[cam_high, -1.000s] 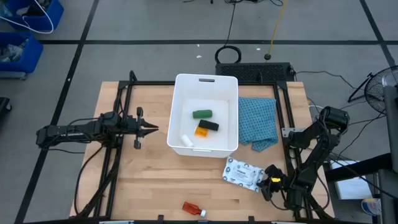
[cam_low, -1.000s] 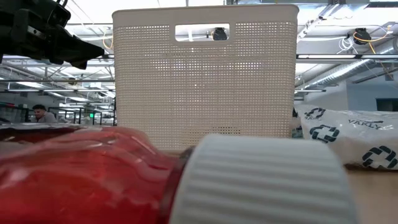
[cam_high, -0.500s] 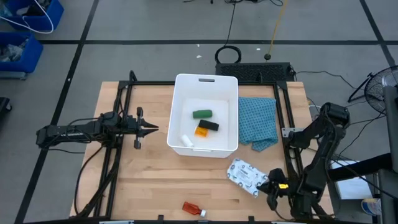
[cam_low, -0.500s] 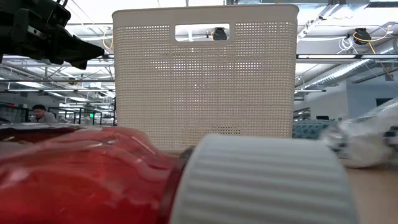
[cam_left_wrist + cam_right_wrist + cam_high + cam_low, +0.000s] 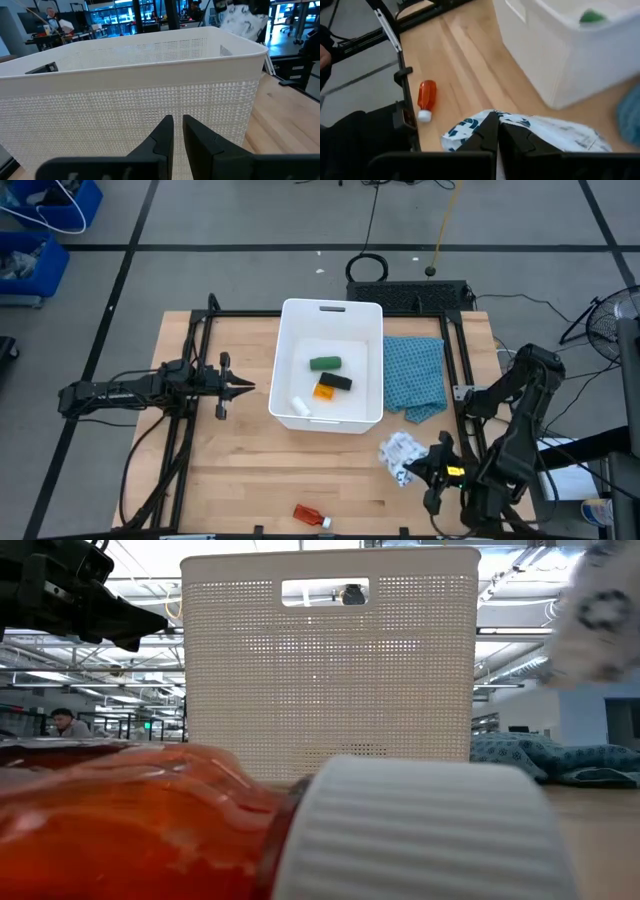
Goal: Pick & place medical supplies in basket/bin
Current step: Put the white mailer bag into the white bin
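packet [image 5: 400,457] crumpled, clamped in right hand [image 5: 420,468]; left hand [image 5: 240,388] together.

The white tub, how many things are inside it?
4 inside the white tub: a green oblong, a black oblong touching an orange vial, and a small white cylinder near one corner. Nothing seems hidden.
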Tool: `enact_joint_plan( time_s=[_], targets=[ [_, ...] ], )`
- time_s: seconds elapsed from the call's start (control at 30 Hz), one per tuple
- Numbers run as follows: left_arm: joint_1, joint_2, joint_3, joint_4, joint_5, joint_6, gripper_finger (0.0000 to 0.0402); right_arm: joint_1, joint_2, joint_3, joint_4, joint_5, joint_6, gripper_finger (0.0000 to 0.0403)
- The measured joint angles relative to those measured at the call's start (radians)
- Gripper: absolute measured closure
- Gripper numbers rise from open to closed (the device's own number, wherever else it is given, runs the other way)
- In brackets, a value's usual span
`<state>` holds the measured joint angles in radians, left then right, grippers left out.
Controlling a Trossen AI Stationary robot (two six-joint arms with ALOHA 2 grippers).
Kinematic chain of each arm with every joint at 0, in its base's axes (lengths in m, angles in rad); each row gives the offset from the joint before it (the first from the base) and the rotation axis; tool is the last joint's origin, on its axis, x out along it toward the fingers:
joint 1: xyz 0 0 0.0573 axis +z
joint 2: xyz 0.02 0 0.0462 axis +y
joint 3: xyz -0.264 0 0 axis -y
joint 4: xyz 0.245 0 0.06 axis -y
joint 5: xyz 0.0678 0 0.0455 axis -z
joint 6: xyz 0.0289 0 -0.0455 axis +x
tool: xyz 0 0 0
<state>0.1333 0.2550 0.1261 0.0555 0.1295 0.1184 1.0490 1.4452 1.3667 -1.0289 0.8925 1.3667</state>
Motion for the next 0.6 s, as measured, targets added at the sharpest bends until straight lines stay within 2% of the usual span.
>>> enact_joint_plan(
  time_s=[0.17, 0.3, 0.43, 0.6],
  targets=[
    [0.000, 0.000, 0.000, -0.001, 0.000, 0.000, 0.0355, -0.030, -0.028, 0.047, 0.008, 0.003, -0.136, 0.0403],
    [0.000, 0.000, 0.000, -0.009, 0.000, -0.002, 0.0355, -0.029, -0.076, 0.048, 0.051, 0.045, -0.240, 0.0403],
    [0.000, 0.000, 0.000, -0.010, 0.000, -0.005, 0.0355, -0.032, -0.153, 0.050, 0.172, 0.093, -0.468, 0.0403],
    [0.000, 0.000, 0.000, -0.009, 0.000, -0.015, 0.0355, -0.086, -0.258, 0.050, 0.418, 0.102, -0.850, 0.0403]
  ],
)
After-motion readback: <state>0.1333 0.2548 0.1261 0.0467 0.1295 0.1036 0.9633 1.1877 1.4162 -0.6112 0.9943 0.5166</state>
